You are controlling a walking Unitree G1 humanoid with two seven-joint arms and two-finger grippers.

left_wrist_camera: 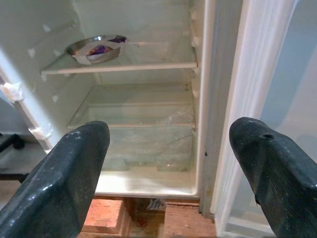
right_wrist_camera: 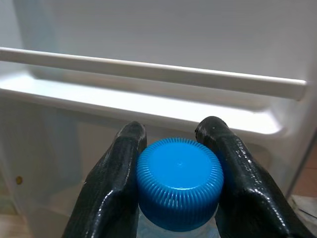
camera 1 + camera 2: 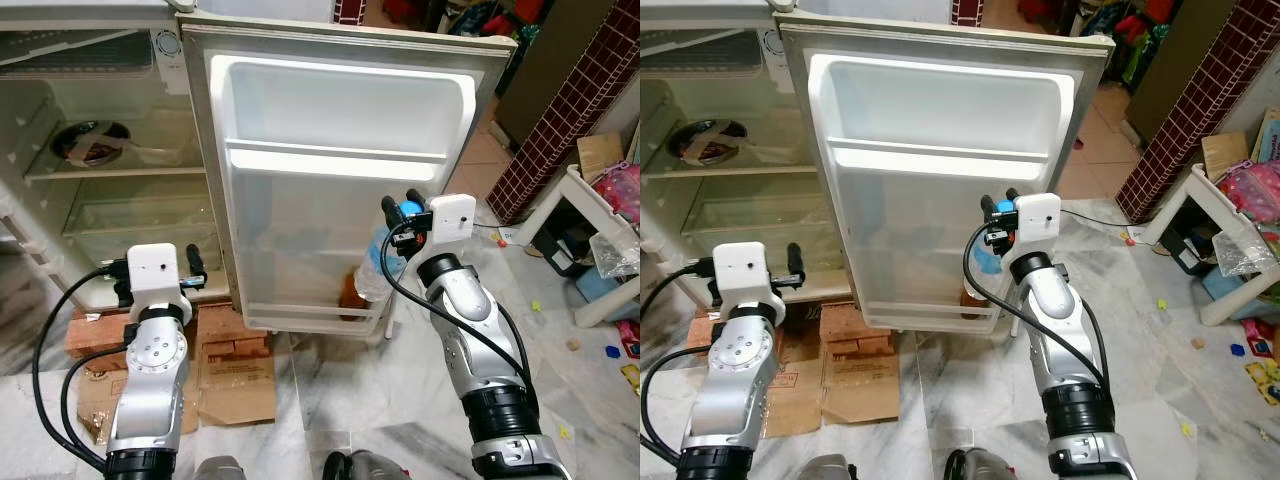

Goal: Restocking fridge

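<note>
The white fridge stands open, its door (image 3: 340, 180) swung toward me with an upper shelf rail (image 3: 330, 150) and a bottom door rack (image 3: 320, 310). My right gripper (image 3: 402, 210) is shut on the blue cap (image 2: 179, 182) of a clear water bottle (image 3: 380, 265), held upright in front of the door's lower half, above the bottom rack. A brown bottle (image 3: 351, 292) stands in that rack beside it. My left gripper (image 3: 160, 275) is open, low before the fridge's main compartment; its fingers (image 1: 69, 183) frame the glass shelves (image 1: 124, 67).
A metal bowl (image 3: 90, 142) covered with wrap sits on a fridge shelf. Flattened cardboard (image 3: 235, 365) lies on the marble floor under the fridge. At the right stand a white table (image 3: 600, 230) with clutter, scattered small toys and a brick-tiled wall (image 3: 570, 110).
</note>
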